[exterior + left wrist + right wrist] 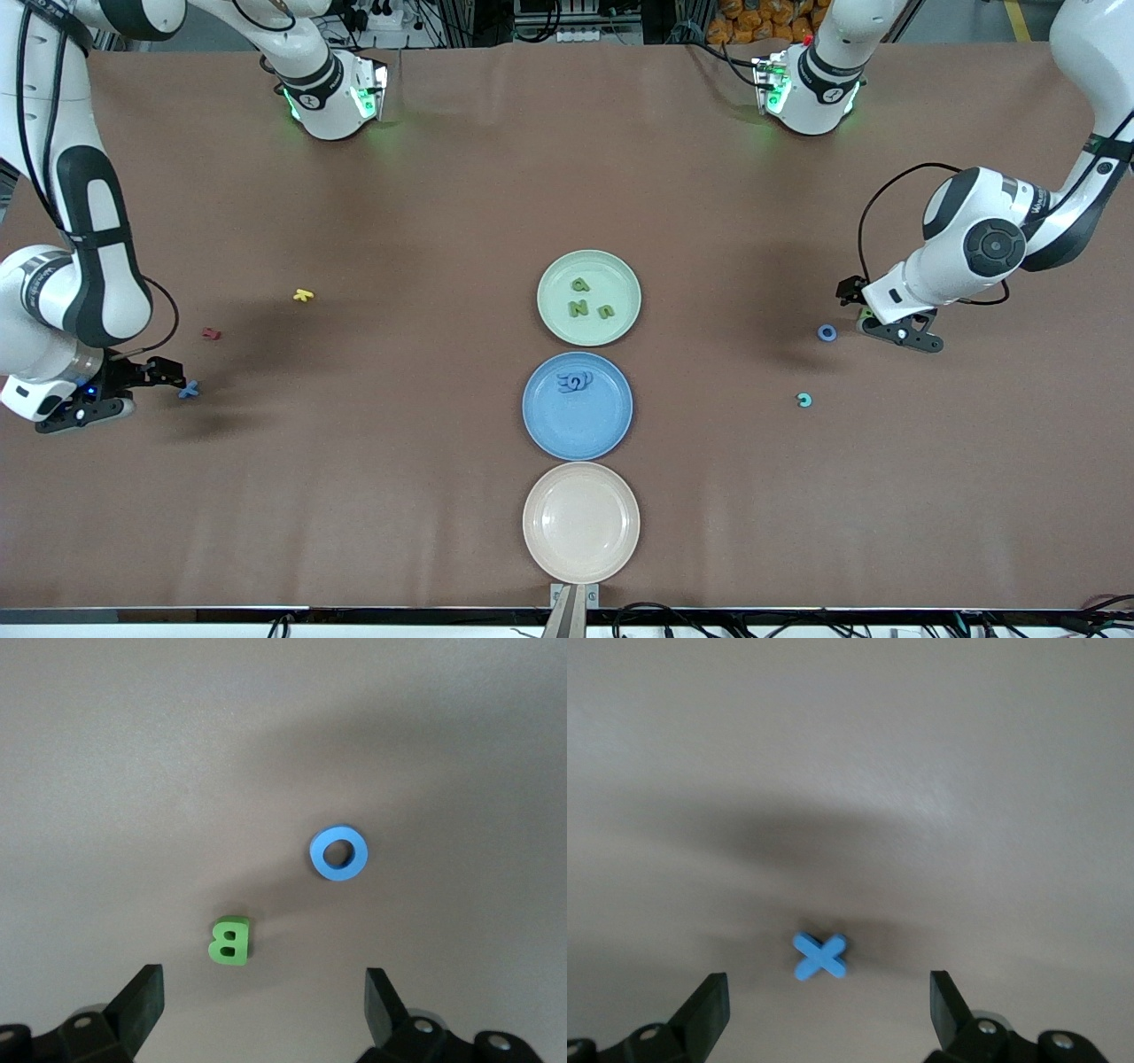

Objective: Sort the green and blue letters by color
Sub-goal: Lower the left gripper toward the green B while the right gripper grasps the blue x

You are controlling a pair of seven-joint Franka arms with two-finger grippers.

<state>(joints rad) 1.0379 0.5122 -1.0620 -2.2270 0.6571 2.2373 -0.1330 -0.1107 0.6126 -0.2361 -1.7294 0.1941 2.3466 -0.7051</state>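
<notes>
Two loose blue letters remain out on the brown table [354, 496], one at each arm's end.

- Blue X [188, 389]: flat on the cloth at the right arm's end; right gripper [168, 377] low beside it, fingers spread, holding nothing.
- Blue O [827, 332]: flat at the left arm's end; left gripper [873, 323] just beside it, likewise released and empty.
- Green B [803, 400]: nearer the left gripper than the O, unsorted.
- Green plate [620, 266]: three green letters [586, 304] in it.
- Blue plate [611, 434]: a small blue cluster [574, 381]; count unclear.
- Pale plate [532, 523]: nothing in it.
- Yellow letter [304, 295], red letter [210, 334]: not for sorting.

Handling, as I judge it: centre each pair of fingers squarely over its letter before descending; the O sits off the midline in the left wrist view.

Room: open cloth lies between either letter and the plates. Both arms heading for the blue plate together could crowd; take turns. The X lies close to the table's end.
</notes>
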